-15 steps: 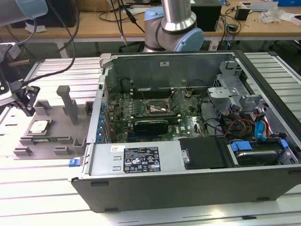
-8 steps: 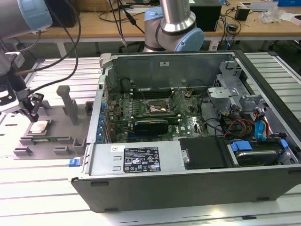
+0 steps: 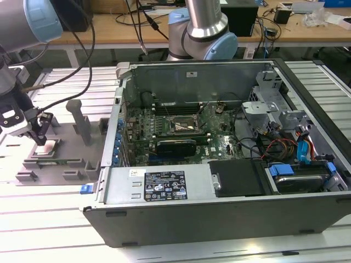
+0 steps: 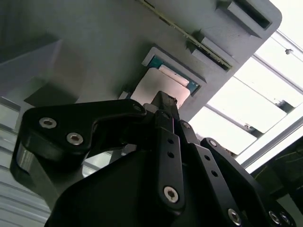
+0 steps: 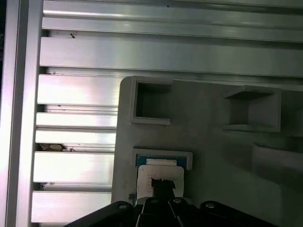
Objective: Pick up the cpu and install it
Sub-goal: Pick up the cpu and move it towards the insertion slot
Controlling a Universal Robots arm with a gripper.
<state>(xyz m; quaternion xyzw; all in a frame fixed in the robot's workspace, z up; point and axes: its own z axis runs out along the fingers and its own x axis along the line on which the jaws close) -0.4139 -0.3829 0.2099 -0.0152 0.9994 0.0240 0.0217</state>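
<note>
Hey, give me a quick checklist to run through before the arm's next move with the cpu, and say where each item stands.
1. Gripper positioned at the cpu: ok.
2. Cpu lying flat in its pocket of the grey tray: ok.
3. Firm hold on the cpu: cannot tell.
4. Computer case open on top, board exposed: ok.
5. Motherboard socket open and free of a chip: cannot tell.
</note>
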